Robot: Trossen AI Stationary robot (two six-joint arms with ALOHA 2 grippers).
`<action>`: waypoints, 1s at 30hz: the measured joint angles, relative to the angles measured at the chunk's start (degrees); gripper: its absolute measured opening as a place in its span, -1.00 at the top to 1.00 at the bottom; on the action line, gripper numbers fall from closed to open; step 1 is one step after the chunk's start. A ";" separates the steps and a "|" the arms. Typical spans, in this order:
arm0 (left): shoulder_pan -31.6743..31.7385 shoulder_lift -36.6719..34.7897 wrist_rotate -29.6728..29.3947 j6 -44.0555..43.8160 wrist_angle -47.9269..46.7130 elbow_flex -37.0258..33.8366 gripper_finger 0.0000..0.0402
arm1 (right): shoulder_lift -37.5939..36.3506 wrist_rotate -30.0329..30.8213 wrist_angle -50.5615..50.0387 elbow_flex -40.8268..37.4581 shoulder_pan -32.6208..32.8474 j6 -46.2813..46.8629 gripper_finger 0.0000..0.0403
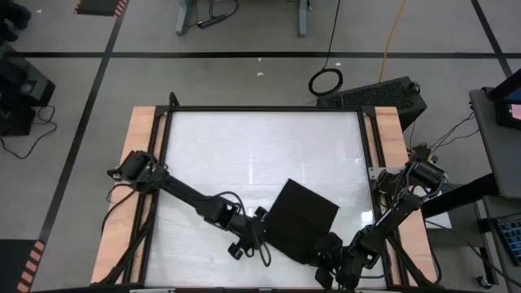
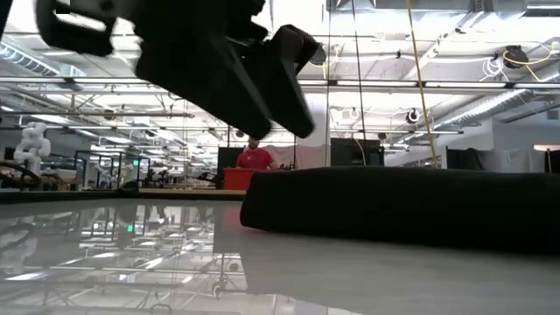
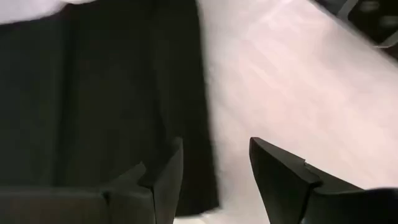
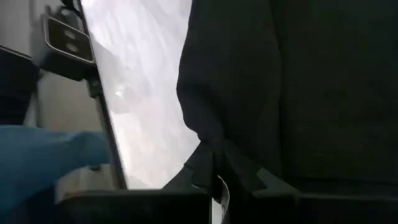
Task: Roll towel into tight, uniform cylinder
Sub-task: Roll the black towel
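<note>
The towel (image 1: 301, 218) is a black cloth folded into a thick, roughly square pad. It lies flat on the white tabletop near the front edge, turned at a slant, and shows in the low view as a long dark mound (image 2: 394, 210). My left gripper (image 1: 259, 232) hangs open above the towel's left edge (image 3: 205, 124), lifted clear of the table. One finger is over the cloth and the other over bare table. In the low view it hangs high above the table (image 2: 280, 96). My right gripper (image 1: 329, 249) is shut at the towel's near right corner. My right gripper pinches the towel's edge at the near right corner (image 4: 208, 152) between its two shut fingers. It slants down from the table's near right side. A ridge of cloth is drawn up to the fingertips, while the rest of the towel lies on the table.
Wooden rails (image 1: 142, 163) run along the table's left and right sides. A black box (image 1: 383, 96) and a cable ring (image 1: 326, 80) lie beyond the far right corner. White tabletop (image 1: 244, 155) stretches behind the towel. A person in red (image 2: 255, 157) stands far off in the room.
</note>
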 joint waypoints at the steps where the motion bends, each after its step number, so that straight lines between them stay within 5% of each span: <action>1: -0.14 0.06 -1.69 0.32 1.09 -0.42 0.05 | -0.04 0.01 1.56 -0.70 0.00 0.59 0.98; 13: 1.31 0.09 -0.50 3.21 6.24 -4.10 0.05 | -0.14 2.80 25.50 -9.82 0.78 7.36 0.98; 24: 1.46 1.31 -3.75 5.17 10.58 -6.92 -0.30 | -0.15 6.86 35.05 -12.35 1.92 8.55 0.98; 30: 1.95 4.60 -1.65 6.02 12.23 -7.01 -0.25 | -0.15 8.16 36.97 -12.98 1.90 8.86 0.98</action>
